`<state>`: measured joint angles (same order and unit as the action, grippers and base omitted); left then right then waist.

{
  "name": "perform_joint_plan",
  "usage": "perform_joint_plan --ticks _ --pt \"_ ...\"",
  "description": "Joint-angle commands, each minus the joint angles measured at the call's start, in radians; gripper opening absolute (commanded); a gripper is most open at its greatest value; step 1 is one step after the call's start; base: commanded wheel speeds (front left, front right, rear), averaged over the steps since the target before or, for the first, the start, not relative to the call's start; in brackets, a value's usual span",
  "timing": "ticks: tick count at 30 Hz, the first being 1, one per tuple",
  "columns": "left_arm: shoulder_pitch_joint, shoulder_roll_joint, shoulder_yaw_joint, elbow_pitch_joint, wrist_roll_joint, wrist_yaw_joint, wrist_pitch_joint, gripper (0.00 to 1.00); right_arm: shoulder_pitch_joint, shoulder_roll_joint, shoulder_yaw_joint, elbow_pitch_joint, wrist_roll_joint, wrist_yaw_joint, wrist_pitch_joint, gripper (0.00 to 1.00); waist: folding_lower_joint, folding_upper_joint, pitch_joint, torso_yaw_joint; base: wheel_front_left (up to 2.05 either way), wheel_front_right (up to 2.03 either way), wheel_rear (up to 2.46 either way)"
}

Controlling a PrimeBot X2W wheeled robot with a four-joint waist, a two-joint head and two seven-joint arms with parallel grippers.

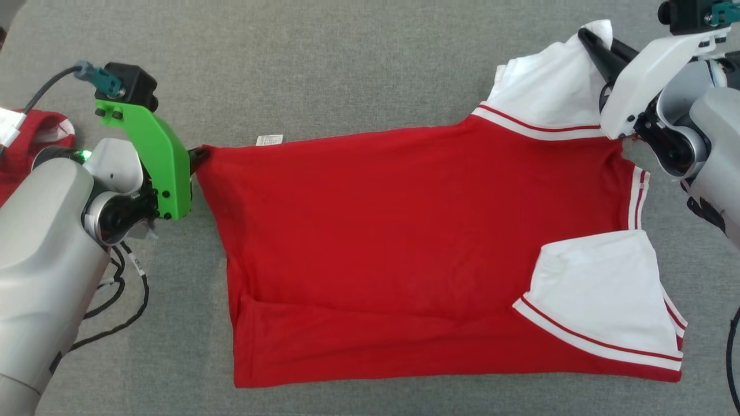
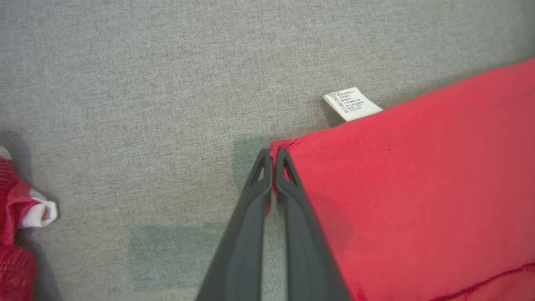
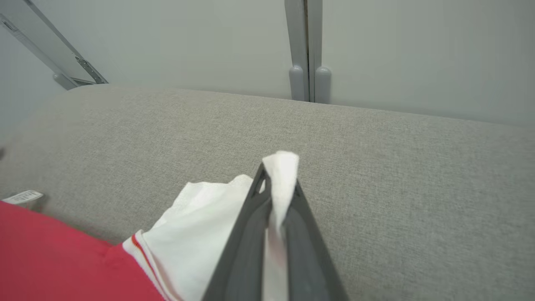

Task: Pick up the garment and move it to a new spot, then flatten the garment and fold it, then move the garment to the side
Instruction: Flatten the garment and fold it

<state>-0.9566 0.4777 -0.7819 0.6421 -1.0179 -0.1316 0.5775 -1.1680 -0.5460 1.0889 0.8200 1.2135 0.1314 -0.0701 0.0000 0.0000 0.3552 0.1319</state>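
Note:
The garment (image 1: 404, 231) is a red T-shirt with white, red-striped sleeves, spread on the grey padded surface (image 1: 347, 58). My left gripper (image 1: 199, 156) is shut on its red hem corner (image 2: 281, 146) at the far left. My right gripper (image 1: 587, 37) is shut on the tip of the far white sleeve (image 3: 282, 165), and white cloth bunches between the dark fingers (image 3: 301, 234). The near white sleeve (image 1: 601, 289) lies folded over the red body at the lower right. A white care label (image 2: 351, 103) sticks out from the far edge.
Another red and white cloth (image 1: 34, 138) lies at the left edge beside my left arm; in the left wrist view this cloth (image 2: 16, 217) is at the lower left. Beyond the surface's far edge stand a pale wall and a grey post (image 3: 307, 50).

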Motion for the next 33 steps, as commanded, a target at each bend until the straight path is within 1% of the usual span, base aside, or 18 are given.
perform_joint_plan --ticks 1,8,14,20,27,30,33 --pt "0.023 0.014 -0.006 -0.007 -0.019 0.002 -0.003 0.0 0.025 -0.02 0.012 -0.018 0.014 -0.001 -0.01 0.0 0.0 0.0 -0.051 -0.02 0.0 0.0 0.0" --pt "0.074 0.057 -0.044 -0.02 -0.062 0.002 0.019 0.0 0.087 -0.094 0.081 -0.113 0.073 -0.001 0.004 0.0 0.0 0.0 -0.136 -0.048 0.0 0.0 0.0" --pt "0.104 0.088 -0.083 -0.052 -0.085 0.002 0.047 0.0 0.131 -0.142 0.135 -0.198 0.129 -0.001 0.065 0.0 0.0 0.0 -0.178 -0.069 0.0 0.0 0.0" --pt "0.122 0.101 -0.138 -0.085 -0.102 0.002 0.105 0.0 0.168 -0.179 0.168 -0.256 0.178 -0.001 0.177 0.0 0.0 0.0 -0.204 -0.085 0.0 0.0 0.0" --pt "0.145 0.144 -0.205 -0.138 -0.129 0.002 0.206 0.0 0.206 -0.199 0.182 -0.303 0.235 -0.001 0.306 0.0 0.0 0.0 -0.231 -0.104 0.0 0.0 0.0" --pt "0.15 0.157 -0.217 -0.157 -0.137 0.002 0.219 0.0 0.227 -0.204 0.185 -0.323 0.263 -0.001 0.365 0.0 0.0 0.0 -0.238 -0.108 0.0 0.0 0.0" --pt "0.164 0.159 -0.236 -0.168 -0.146 0.002 0.235 0.0 0.236 -0.209 0.186 -0.338 0.283 -0.001 0.415 0.0 0.0 0.0 -0.243 -0.11 0.0 0.0 0.0"
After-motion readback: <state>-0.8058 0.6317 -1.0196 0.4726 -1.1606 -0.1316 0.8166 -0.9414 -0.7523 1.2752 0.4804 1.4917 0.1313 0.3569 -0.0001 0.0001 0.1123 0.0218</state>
